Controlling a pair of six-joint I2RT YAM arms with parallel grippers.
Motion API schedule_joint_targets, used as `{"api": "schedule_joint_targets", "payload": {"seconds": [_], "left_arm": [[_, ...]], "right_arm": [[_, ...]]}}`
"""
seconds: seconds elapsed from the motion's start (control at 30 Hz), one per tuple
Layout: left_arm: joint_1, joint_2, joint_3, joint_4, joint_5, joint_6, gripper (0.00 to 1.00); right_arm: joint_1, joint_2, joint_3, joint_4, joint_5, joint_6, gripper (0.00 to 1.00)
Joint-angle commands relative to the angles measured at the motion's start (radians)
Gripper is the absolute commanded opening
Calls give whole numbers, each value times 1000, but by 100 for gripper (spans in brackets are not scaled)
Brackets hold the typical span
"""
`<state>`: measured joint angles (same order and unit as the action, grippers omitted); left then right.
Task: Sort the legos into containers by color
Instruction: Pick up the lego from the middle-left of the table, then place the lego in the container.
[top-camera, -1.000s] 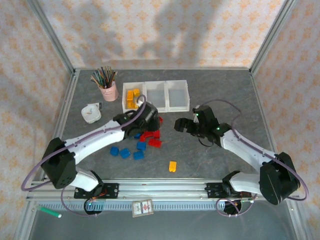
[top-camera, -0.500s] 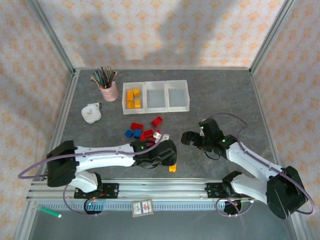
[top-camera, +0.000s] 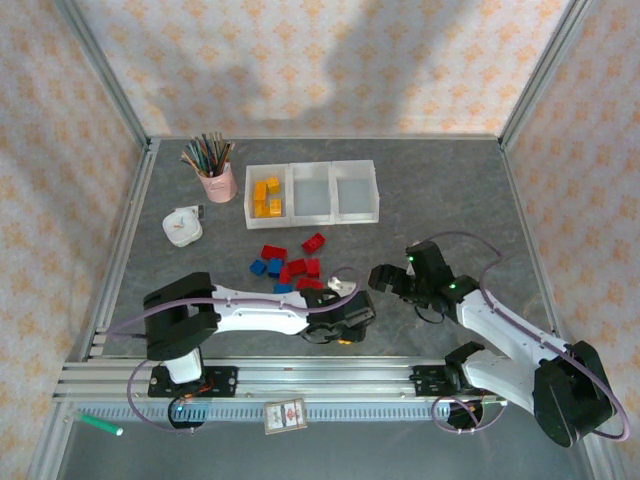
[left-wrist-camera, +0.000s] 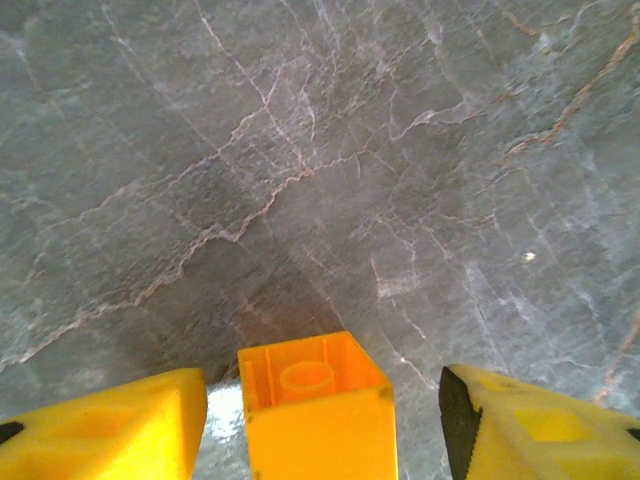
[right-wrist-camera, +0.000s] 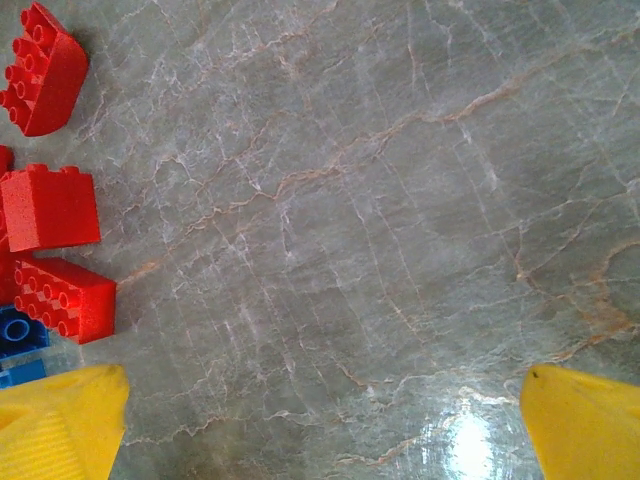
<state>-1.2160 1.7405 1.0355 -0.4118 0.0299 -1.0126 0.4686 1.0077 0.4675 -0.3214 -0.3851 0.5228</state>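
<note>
- A green pen (top-camera: 100, 423) lies nearest the camera, in front of the aluminium rail (top-camera: 300, 375) that carries both arm bases.
- The table (top-camera: 450, 200) is grey and stone-patterned with pale veins. It is glossy enough to throw glare in the right wrist view.
- The left gripper (left-wrist-camera: 322, 400) sits low over the near part of the table. Its yellow fingers (left-wrist-camera: 100, 430) are spread either side of one orange brick (left-wrist-camera: 315, 400), with a gap on each side.
- The right gripper (right-wrist-camera: 325, 420) is spread wide over bare table, with red bricks (right-wrist-camera: 50, 205) off to its left.
- Farther back, the loose red and blue bricks (top-camera: 290, 262) lie clustered near the containers (top-camera: 312, 222) — the left bin holds orange bricks (top-camera: 266, 196).
- A pink cup of pencils (top-camera: 218, 180) stands beside the bins, and patterned pale walls (top-camera: 300, 60) close the cell.
- A second ago the left gripper was at the cluster; it has since swung down to the orange brick, which has not moved. The right gripper has drawn back toward its base.
</note>
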Motion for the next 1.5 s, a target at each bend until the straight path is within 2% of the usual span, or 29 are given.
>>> {"api": "schedule_joint_targets", "payload": {"seconds": [0.0, 0.47, 0.63, 0.77, 0.93, 1.13, 1.37, 1.47], "left_arm": [[-6, 28, 28, -5, 2, 13, 63], [-5, -2, 14, -26, -36, 24, 34], [11, -85, 13, -71, -97, 38, 32], [59, -180, -6, -106, -146, 52, 32], [183, -303, -17, -156, -237, 128, 32], [422, -361, 16, -117, -282, 297, 32], [666, -228, 177, -86, -297, 471, 32], [733, -146, 254, -64, -276, 516, 32]], "right_arm": [[-5, -15, -12, 21, -4, -10, 100], [-5, -27, 8, 38, -62, -55, 100], [1, -27, 46, 29, -93, -69, 100], [25, -21, 96, 30, -101, -67, 100], [67, 19, 169, 70, -93, -51, 100], [121, 131, 263, 181, -103, -11, 100], [140, 290, 355, 302, -100, 32, 100], [140, 340, 370, 358, -132, 64, 100]]}}
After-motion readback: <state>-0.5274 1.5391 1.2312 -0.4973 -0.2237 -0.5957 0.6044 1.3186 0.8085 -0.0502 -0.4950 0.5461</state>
